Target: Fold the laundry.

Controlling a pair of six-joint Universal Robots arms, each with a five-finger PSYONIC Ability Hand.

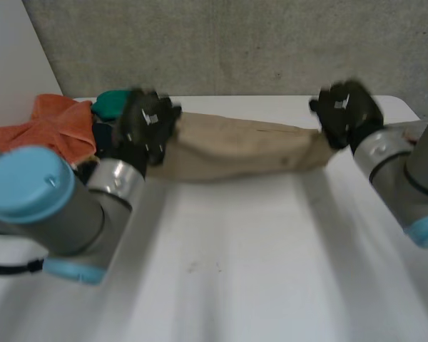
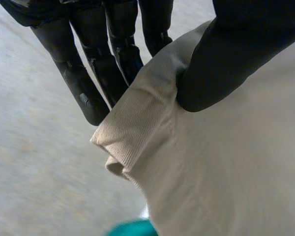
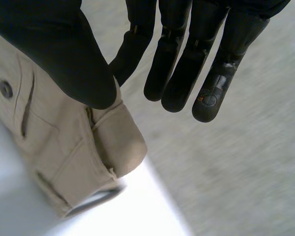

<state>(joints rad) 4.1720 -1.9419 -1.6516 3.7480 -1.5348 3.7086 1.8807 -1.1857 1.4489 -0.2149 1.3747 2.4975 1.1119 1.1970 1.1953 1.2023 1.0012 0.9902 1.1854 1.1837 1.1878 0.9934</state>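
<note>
1. Stretching between both hands across the far part of the white table [image 1: 228,256], a beige garment [image 1: 235,146] hangs in a long, loosely bunched band. I cannot tell whether its lower edge touches the tabletop.
2. The left hand [image 1: 148,121] holds the garment's left end. In its wrist view the thumb [image 2: 226,54] presses into the cloth just beside a ribbed hem, while the fingers [image 2: 78,83] run down behind the fabric all but the outermost, whose tip shows beside it, so the cloth is pinched between them.
3. The right hand [image 1: 346,110] holds the opposite end. In its wrist view the thumb lies on the cloth near a button [image 3: 5,89] and a slit beside it, pinning a folded corner against the nearest finger. The other fingers stand straight and clear of the fabric.
4. Much of the garment's shape is folded under itself, and both ends are covered by the hands in the head view.
5. At the table's left rear lie an orange cloth [image 1: 53,128] and a green cloth [image 1: 110,105]. A dark item [image 1: 103,135] between them and the left arm is too covered to identify.
</note>
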